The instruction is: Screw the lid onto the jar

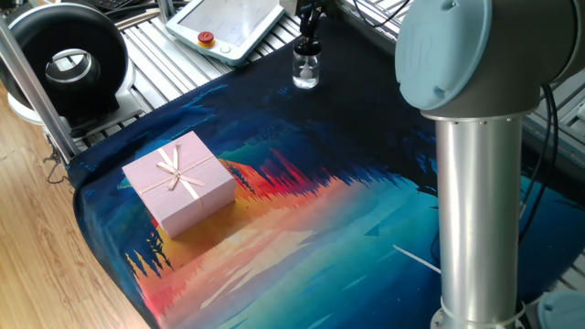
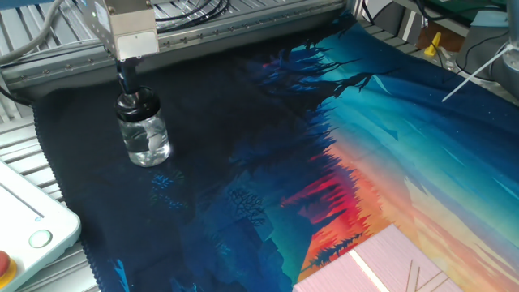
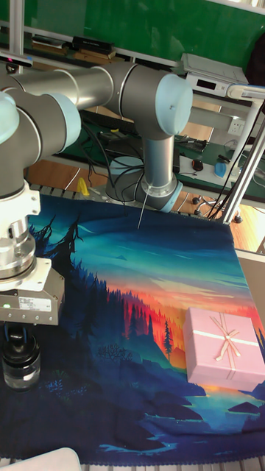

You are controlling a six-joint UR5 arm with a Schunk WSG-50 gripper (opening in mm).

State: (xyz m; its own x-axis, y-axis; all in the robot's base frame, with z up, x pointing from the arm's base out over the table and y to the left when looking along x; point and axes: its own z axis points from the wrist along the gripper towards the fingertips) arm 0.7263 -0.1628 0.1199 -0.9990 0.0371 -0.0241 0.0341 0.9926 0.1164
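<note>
Painted cloth [image 2: 389, 162], gripper [image 2: 127, 79] pointing straight down, clamped on lid [image 2: 135, 103] atop jar [image 2: 146, 139]

One fixed view: you look down from beside the arm's column, far across the cloth [image 1: 302, 228].
Other fixed view: close, low, opposite side.
Tall fixed view: faces the arm's base.
Shared: jar [image 2: 146, 138] and pink box [image 3: 221, 347].
</note>
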